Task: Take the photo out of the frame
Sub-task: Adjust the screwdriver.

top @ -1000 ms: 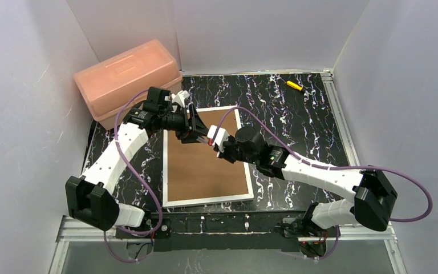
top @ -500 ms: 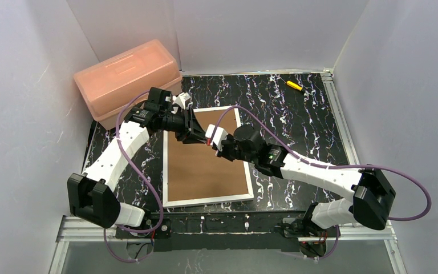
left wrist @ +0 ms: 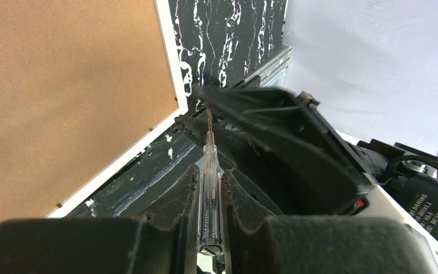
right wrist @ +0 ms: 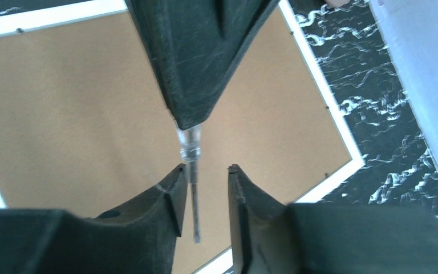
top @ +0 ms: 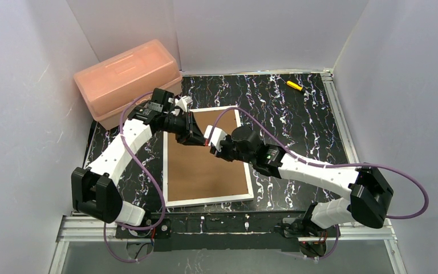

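Nearest you, the frame (top: 205,177) lies flat on the black marbled worktop (top: 296,125). Its brown back faces up with the white border showing all round, so you cannot see the photo. Both of your arms reach in over the far half of the frame and meet nose to nose above the brown back, held up off it.

Your left gripper (left wrist: 209,171) is closed on the clear handle of a slim screwdriver (left wrist: 210,194), with the metal shaft pointing out toward the other arm. Your right gripper (right wrist: 206,168) has its jaws a little apart. The shaft runs into that gap, close beside one finger (right wrist: 148,217) and clear of the other. You cannot tell whether it touches that finger, and the jaws are not clamped on it.

Farther off, a pink plastic box (top: 126,77) sits at the far left, just beyond the frame's far left corner. A small yellow-handled tool (top: 294,85) lies near the far right edge of the worktop.
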You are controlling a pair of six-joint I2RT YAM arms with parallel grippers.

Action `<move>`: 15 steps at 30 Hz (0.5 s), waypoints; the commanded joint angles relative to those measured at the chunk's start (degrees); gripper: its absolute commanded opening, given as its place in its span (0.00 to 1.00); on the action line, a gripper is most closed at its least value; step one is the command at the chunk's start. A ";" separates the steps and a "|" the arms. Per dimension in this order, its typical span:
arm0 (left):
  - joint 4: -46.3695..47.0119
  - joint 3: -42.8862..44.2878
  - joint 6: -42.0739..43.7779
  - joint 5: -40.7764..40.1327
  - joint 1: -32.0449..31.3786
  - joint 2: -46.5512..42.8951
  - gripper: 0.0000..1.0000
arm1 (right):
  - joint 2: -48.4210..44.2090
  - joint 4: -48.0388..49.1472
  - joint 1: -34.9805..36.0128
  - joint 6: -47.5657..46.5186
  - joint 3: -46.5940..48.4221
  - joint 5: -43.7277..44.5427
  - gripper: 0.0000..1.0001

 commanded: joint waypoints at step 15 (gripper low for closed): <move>31.21 -12.54 -3.92 -16.68 0.04 0.84 0.00 | 3.26 7.87 -29.54 37.31 0.36 -12.99 0.92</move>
